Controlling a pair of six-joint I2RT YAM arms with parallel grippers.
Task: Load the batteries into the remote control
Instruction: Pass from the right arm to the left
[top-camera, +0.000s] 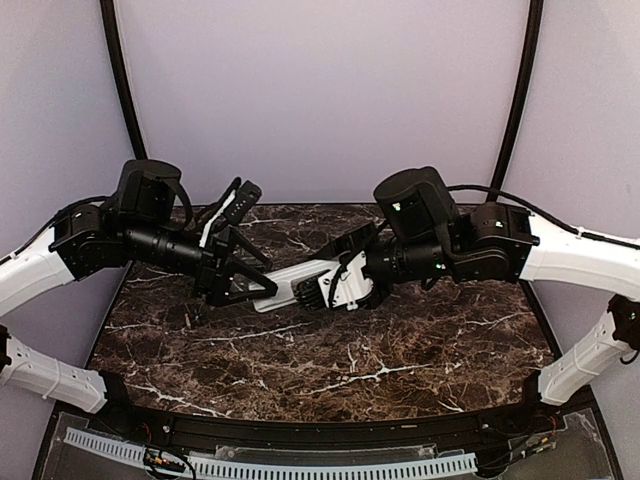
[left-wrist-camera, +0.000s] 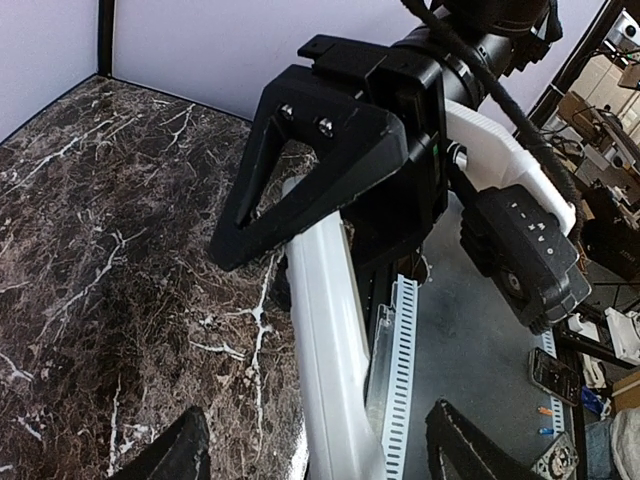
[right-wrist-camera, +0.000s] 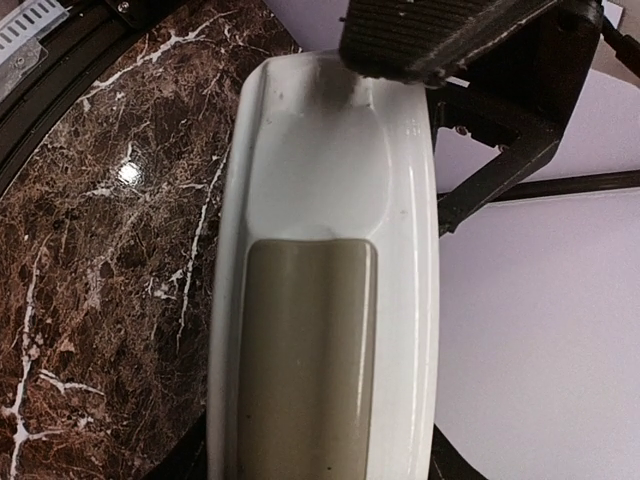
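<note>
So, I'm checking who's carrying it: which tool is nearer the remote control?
Right. The right tool is clamped on one end of the remote control; the left tool straddles the other end with its jaws apart, not gripping yet.

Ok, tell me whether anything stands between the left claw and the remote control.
Nothing visible does. The right claw grips the remote control, and its free end lies between the open fingers of the left claw, with a gap on either side.
</note>
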